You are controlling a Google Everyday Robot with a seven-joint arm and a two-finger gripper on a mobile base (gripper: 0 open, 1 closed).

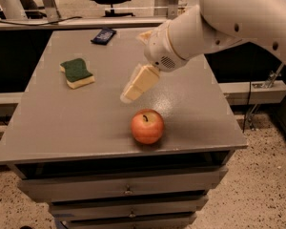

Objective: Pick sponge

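Observation:
The sponge (77, 72) lies on the grey table (57, 123) at the left, towards the back, its dark green top up over pale yellow foam. My gripper (132, 92) hangs from the white arm above the middle of the table, pointing down and to the left. It is to the right of the sponge, clearly apart from it, and holds nothing that I can see.
A red apple (147, 126) stands near the table's front edge, just below and right of the gripper. A dark blue flat object (103, 35) lies at the back edge. Drawers sit below the tabletop. A chair and rails stand behind.

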